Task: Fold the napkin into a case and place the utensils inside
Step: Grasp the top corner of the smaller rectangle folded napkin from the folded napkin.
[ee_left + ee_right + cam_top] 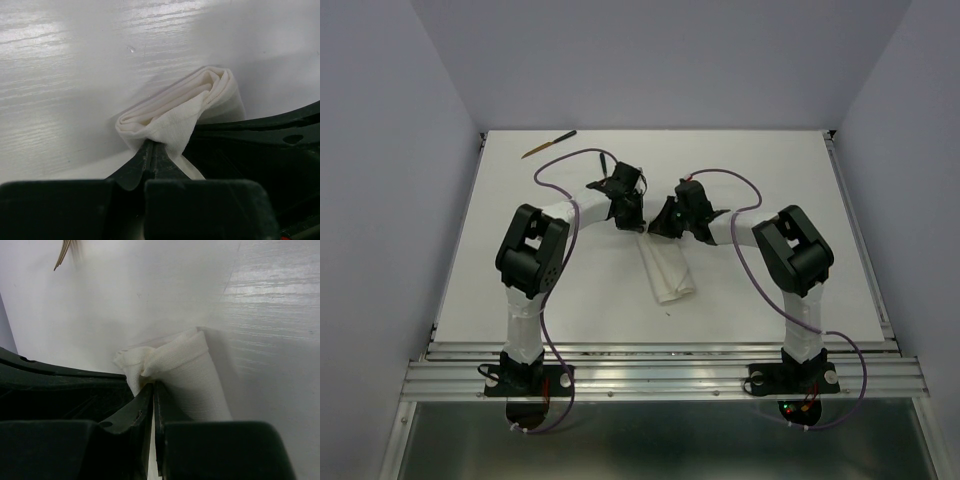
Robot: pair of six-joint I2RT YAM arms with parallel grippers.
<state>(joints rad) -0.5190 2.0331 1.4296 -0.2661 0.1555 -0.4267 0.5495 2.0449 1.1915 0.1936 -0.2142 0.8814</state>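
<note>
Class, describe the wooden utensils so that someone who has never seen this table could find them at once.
Start at the white table and look to its far left corner. There the utensils lie by themselves: thin, brown and dark-tipped, unlike the white napkin mid-table and the looping purple cables.

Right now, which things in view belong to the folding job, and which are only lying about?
For the job: folded napkin, pinched by left gripper and right gripper; wooden utensils, far left.
Not for it: purple cables, table.
</note>
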